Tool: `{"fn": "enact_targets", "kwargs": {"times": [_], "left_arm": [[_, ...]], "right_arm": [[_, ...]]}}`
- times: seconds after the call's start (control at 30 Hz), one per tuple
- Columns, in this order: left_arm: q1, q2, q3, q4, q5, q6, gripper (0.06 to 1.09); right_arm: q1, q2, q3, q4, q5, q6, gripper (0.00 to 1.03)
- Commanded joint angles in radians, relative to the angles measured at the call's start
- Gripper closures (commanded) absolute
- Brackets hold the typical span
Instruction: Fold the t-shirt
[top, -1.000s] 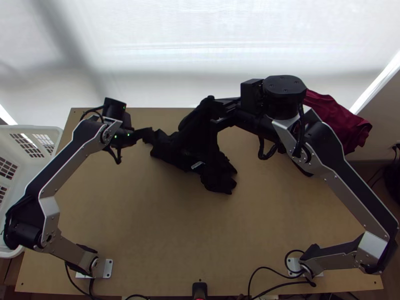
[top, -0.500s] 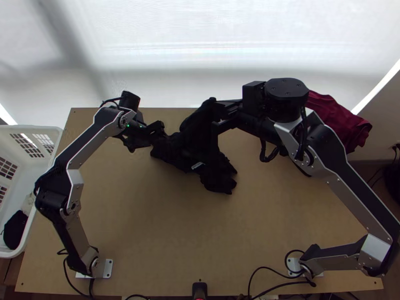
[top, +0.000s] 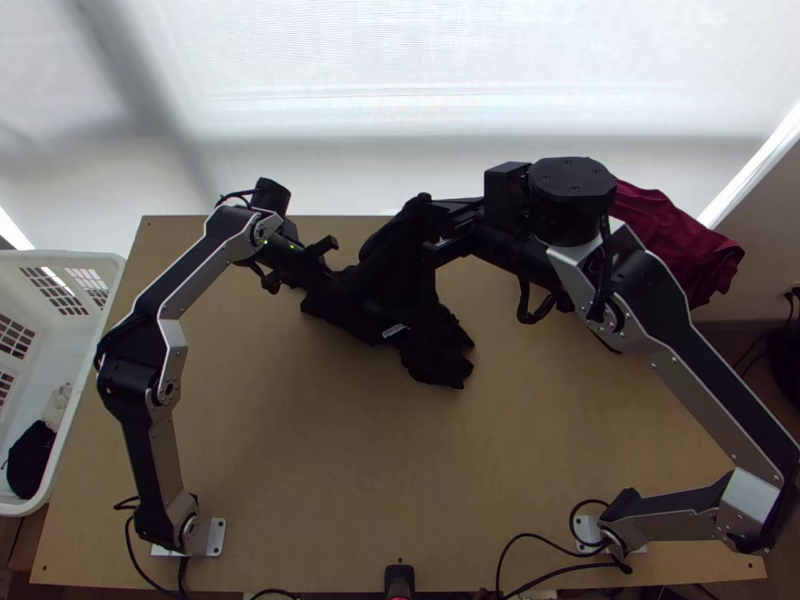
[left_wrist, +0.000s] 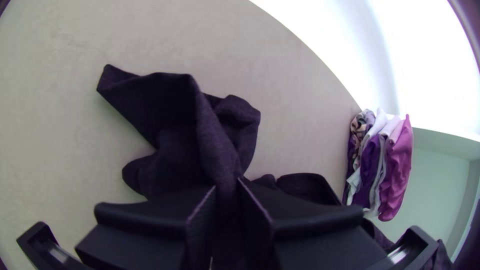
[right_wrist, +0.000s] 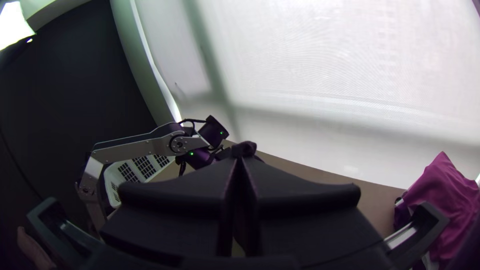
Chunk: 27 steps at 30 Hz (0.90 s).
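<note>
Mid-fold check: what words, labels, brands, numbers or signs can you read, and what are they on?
No text is readable.
Small white mark on the black t-shirt, possibly a label: too small to read.
Dark red cloth: no lettering that I can make out.

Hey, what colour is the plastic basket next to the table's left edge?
The basket is plain white; the top view shows it best.

A hand could pass over the table's (top: 340, 480) near middle, between left arm (top: 166, 460) and right arm (top: 690, 385), short of the bunched black shirt (top: 430, 350).
</note>
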<state>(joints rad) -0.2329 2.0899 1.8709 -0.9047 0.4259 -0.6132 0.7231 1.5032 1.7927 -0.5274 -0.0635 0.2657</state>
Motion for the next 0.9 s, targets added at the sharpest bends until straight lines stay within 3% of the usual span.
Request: {"fn": "enact_targets", "kwargs": {"times": [0.0,0.2,0.43,0.63,0.87], "left_arm": [[0.037,-0.021,0.065,-0.016,-0.003,-0.019,1.05],[0.122,-0.146,0.172,-0.014,-0.003,-0.051,1.05],[0.175,-0.363,0.208,-0.017,-0.019,-0.016,1.05],[0.181,-0.559,0.157,-0.046,-0.093,0.038,1.05],[0.179,-0.801,0.005,-0.048,-0.099,0.069,1.05]], "right_arm": [[-0.014,-0.028,-0.015,0.035,0.030,0.013,1.00],[-0.076,-0.021,-0.009,0.063,0.100,-0.028,1.00],[-0.151,-0.015,-0.023,0.086,0.228,-0.072,1.00],[-0.214,-0.040,-0.035,0.144,0.266,-0.111,1.00],[-0.275,-0.098,-0.076,0.158,0.310,-0.120,1.00]]}}
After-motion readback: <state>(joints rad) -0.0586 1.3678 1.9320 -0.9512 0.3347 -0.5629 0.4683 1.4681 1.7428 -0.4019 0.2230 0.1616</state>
